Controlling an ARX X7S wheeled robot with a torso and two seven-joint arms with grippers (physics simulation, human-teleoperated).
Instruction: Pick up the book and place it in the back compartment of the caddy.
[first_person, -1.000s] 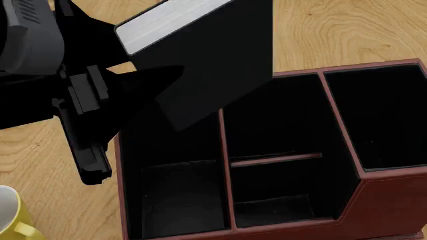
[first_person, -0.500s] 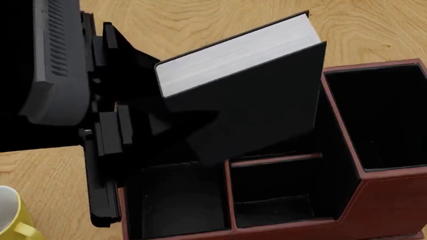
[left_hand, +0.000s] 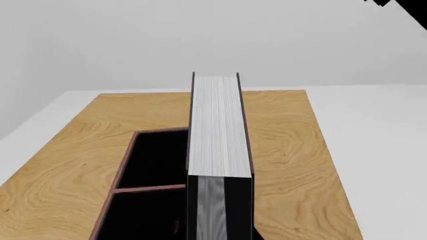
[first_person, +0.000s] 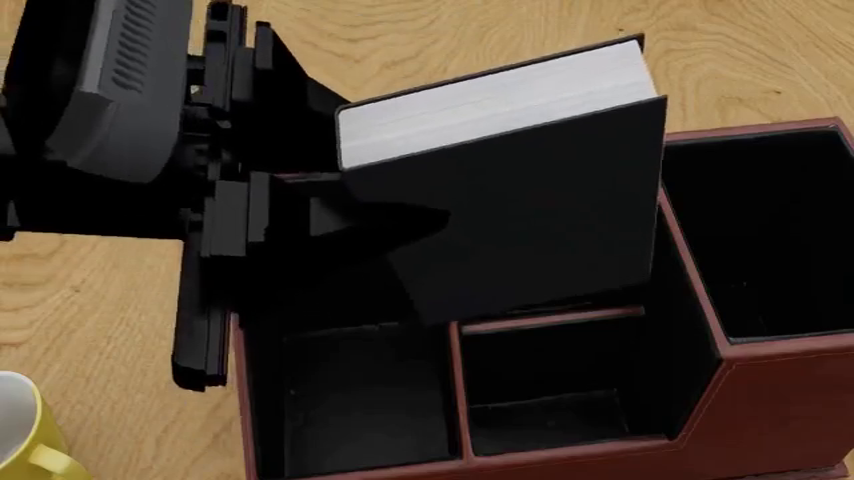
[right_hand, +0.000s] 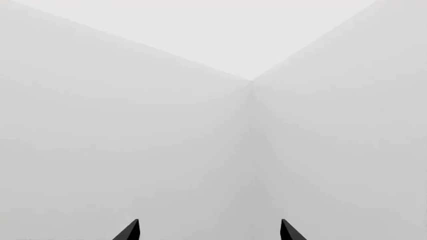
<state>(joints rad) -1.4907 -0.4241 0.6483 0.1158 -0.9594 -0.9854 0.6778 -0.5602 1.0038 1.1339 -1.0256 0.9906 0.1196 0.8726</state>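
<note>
Since a moment ago, the book (first_person: 514, 190) has moved right and sits tilted above the caddy (first_person: 747, 400), so it can drop in. Left gripper (first_person: 360, 220) squeezes it. Right gripper (right_hand: 209, 231) fingers stay apart, holding nothing.

1. Book (first_person: 534, 210): matt black cover, smooth; white paper page edges w/ fine lines.
2. Caddy (first_person: 781, 400): red-brown, leather-like w/ stitched edge; matt black lining.
3. Table (left_hand: 60, 170): light wood, visible grain, smooth.
4. Mug (first_person: 24, 435): glossy yellow, white inside.
</note>
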